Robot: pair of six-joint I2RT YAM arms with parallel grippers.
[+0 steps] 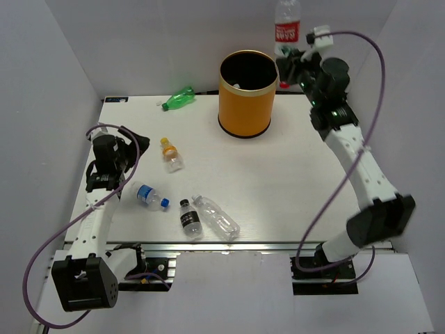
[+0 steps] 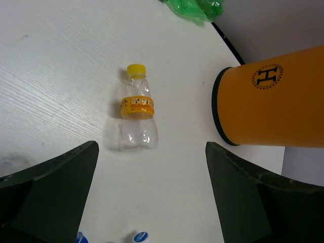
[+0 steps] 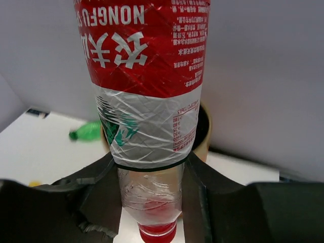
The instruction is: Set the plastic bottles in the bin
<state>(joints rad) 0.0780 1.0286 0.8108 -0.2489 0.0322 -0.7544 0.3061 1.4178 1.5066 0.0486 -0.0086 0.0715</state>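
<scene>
Upper right, the right jaws clamp a red-labelled clear plastic bottle beside the tall orange cylindrical bin. The left jaws stand wide open.

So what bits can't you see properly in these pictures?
- Tall orange cylindrical bin: black inside too dark, top view.
- Red-labelled clear plastic bottle: upper end cut off by the frame edge, top and right wrist views.
- Green plastic bottle: mostly cut off by the top edge, left wrist view.
</scene>
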